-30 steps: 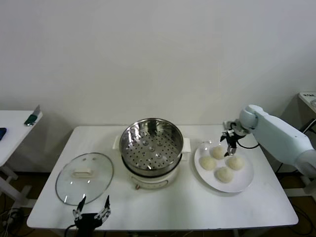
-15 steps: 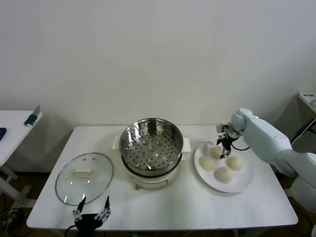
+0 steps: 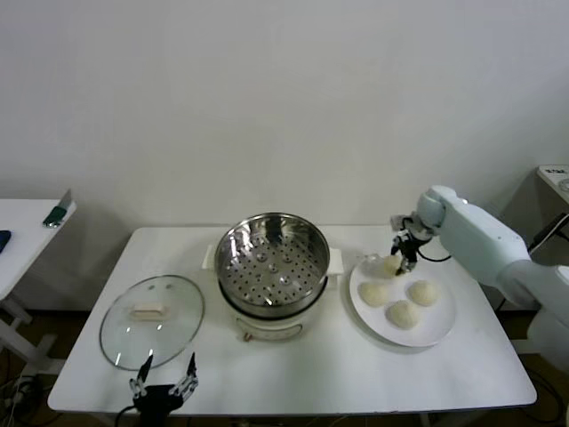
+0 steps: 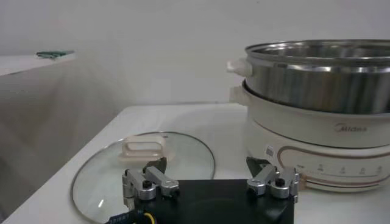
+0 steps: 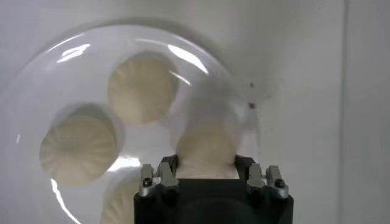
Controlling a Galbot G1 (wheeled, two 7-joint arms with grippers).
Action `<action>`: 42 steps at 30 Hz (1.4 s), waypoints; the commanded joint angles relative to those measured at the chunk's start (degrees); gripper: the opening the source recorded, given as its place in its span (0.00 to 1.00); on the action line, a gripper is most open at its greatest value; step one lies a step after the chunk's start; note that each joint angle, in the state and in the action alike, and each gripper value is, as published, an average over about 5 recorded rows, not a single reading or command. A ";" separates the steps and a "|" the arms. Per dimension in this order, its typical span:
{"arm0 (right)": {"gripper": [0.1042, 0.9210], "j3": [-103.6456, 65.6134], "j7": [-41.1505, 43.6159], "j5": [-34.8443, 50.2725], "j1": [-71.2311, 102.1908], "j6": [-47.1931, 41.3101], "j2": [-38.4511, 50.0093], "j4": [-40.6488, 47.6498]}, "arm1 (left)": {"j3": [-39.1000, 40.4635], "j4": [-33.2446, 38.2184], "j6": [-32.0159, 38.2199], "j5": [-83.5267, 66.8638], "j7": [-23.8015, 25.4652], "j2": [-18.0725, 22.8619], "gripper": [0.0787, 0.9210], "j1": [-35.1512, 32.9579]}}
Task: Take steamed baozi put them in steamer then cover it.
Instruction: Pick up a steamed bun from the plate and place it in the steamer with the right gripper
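My right gripper (image 3: 399, 257) is shut on one steamed baozi (image 3: 391, 264), holding it just above the far left rim of the white plate (image 3: 440, 327). In the right wrist view the baozi (image 5: 206, 149) fills the gap between the right gripper's (image 5: 206, 163) fingers. Three more baozi (image 3: 374, 294) lie on the plate. The steamer (image 3: 273, 258) stands with nothing in it at the table's middle. The cover (image 3: 152, 320) lies flat to its left. My left gripper (image 3: 165, 384) hangs open at the front edge, near the cover (image 4: 143, 167).
The steamer sits on a white cooker base (image 4: 317, 143) with side handles. A second white table (image 3: 22, 236) stands at the far left with small items on it. Bare tabletop lies between the steamer and the plate.
My right gripper came down over the far left baozi, shut on it and lifted it slightly off the plate. The left arm has not moved.
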State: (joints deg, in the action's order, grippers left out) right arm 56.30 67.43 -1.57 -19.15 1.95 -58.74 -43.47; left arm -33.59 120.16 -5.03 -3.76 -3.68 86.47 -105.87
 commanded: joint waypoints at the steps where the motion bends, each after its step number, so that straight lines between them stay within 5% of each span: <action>1: 0.65 19.83 1.08 13.77 -26.99 8.52 -0.06 -17.65 | 0.30 0.09 -0.09 0.12 -0.05 -0.20 0.88 0.05; 7: 0.65 24.46 -4.41 11.96 -32.17 15.17 -4.99 -34.78 | 0.46 -0.12 -0.10 0.40 -0.11 -0.31 0.88 0.09; 12: 0.64 25.94 -9.82 1.78 -26.51 20.48 -9.78 -38.79 | 0.81 0.04 0.02 0.76 -0.20 -0.21 0.88 -0.26; 24: 0.63 15.49 -17.52 -21.84 -6.11 33.01 -18.95 -13.44 | 0.95 0.40 0.52 1.25 -0.40 0.07 0.88 -0.64; 32: 0.63 10.89 -19.04 -25.67 -2.79 36.18 -24.70 -2.44 | 0.79 0.13 0.95 1.22 -0.71 0.15 0.88 -0.78; 42: 0.64 11.48 -18.32 -23.36 -2.24 37.83 -26.31 1.17 | 0.95 -0.32 1.20 1.27 -1.15 0.28 0.88 -0.69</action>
State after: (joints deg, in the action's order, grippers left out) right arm 69.37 50.17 -22.60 -23.84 36.90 -82.10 -48.07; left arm -32.70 119.97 -3.85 -2.54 -4.74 86.69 -106.65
